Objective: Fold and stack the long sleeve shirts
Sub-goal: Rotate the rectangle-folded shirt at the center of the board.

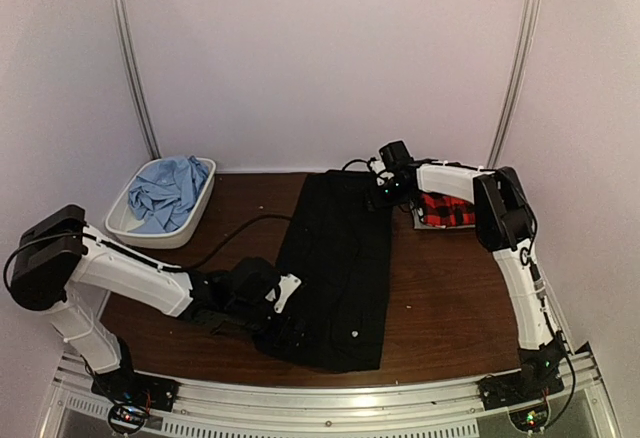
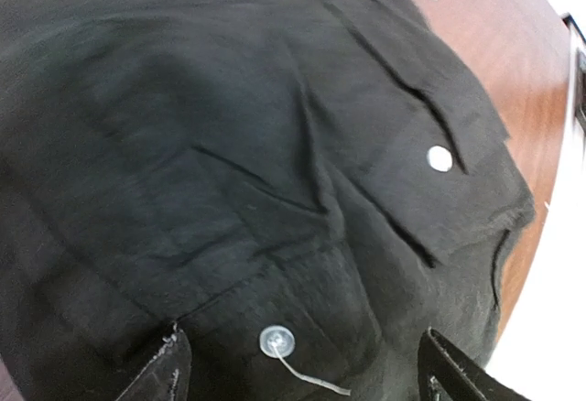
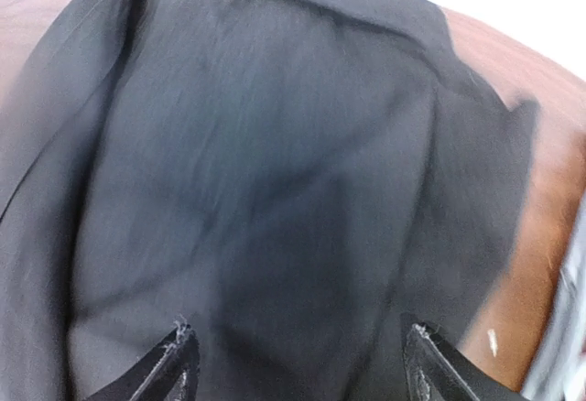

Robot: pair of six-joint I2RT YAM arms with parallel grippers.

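the black shirt point(image 1: 335, 268) lies as a long strip down the middle of the worktop point(image 1: 440, 298). the left fingers point(image 2: 169, 373) stand wide apart over its near, buttoned end and the right fingers point(image 3: 174, 369) over its far end, both gripping nothing. the plaid shirt point(image 1: 445, 208) sits far right, and the light blue shirt point(image 1: 165, 193) is in a white bin point(image 1: 200, 216).

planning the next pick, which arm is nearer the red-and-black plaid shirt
Right. The right arm reaches beside the red-and-black plaid cloth shirt; the left arm is away over the black cloth shirt.
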